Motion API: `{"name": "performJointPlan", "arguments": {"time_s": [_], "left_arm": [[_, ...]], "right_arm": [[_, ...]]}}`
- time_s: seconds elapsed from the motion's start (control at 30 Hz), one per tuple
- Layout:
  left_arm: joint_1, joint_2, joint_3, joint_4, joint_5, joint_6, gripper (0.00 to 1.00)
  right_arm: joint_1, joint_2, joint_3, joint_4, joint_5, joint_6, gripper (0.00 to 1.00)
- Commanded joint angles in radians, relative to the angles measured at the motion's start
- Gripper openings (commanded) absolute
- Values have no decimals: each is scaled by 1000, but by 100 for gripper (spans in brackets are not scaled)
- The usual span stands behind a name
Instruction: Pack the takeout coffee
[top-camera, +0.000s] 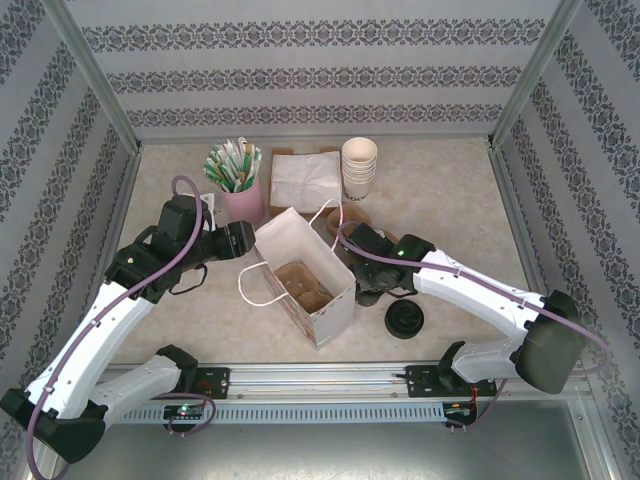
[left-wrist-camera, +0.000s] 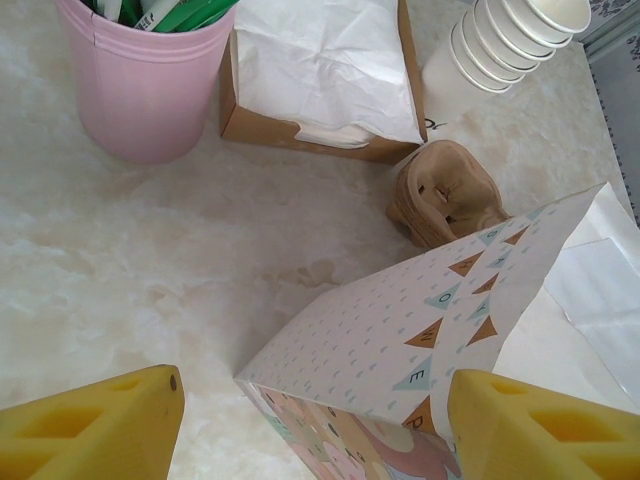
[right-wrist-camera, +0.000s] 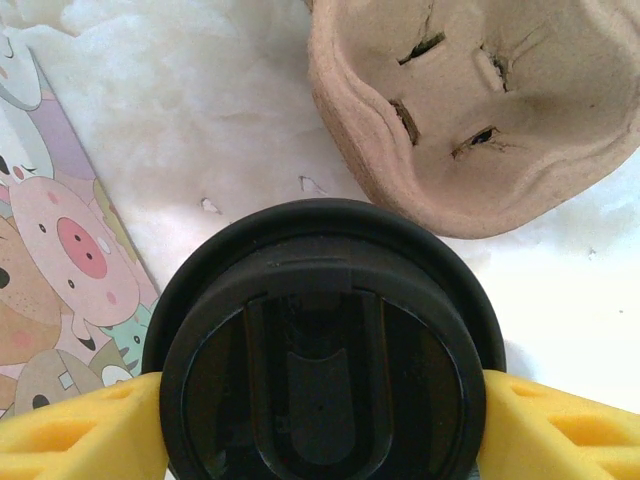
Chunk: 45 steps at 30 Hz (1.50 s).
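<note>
The takeout coffee (right-wrist-camera: 320, 330) shows from above as a round black lid that hides the paper cup under it. My right gripper (right-wrist-camera: 320, 425) is closing on it, a yellow finger at each side of the lid. It sits just right of the white paper bag (top-camera: 287, 233), whose pig-printed side (right-wrist-camera: 60, 250) is close by. The bag stands open in the table's middle with a brown pulp tray (top-camera: 302, 283) inside. My left gripper (top-camera: 243, 240) is open at the bag's left corner (left-wrist-camera: 380, 340), its yellow fingers (left-wrist-camera: 90, 430) either side of that corner.
A brown pulp cup carrier (right-wrist-camera: 480, 110) lies just beyond the coffee. A loose black lid rests at the front right. At the back stand a stack of cream cups (top-camera: 359, 165), a napkin box (top-camera: 305, 175) and a pink cup of sticks (top-camera: 240, 195).
</note>
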Motion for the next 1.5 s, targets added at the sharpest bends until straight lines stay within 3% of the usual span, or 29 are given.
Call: {"name": "performJointPlan", "arguments": {"time_s": [0.0, 0.47, 0.7, 0.9, 1.13, 1.33, 1.47], "left_arm": [[-4, -4, -3, 19, 15, -11, 71], [-3, -1, 57, 29, -7, 14, 72], [-3, 31, 86, 123, -38, -30, 72], [14, 159, 154, 200, -64, -12, 72], [108, 323, 204, 340, -3, -61, 71], [168, 415, 323, 325, 7, -143, 71], [195, 488, 410, 261, 28, -192, 70]], "right_arm": [[-9, 25, 2, -36, 31, -5, 69], [-10, -155, -13, -87, 65, 43, 65], [-26, -241, 3, -154, 112, 37, 65], [-33, -319, 8, -124, 103, -2, 66], [-47, -288, 70, -176, 142, -53, 65], [-47, -312, 41, -233, 101, 63, 63], [-47, -329, 50, -332, 104, 61, 62]]}}
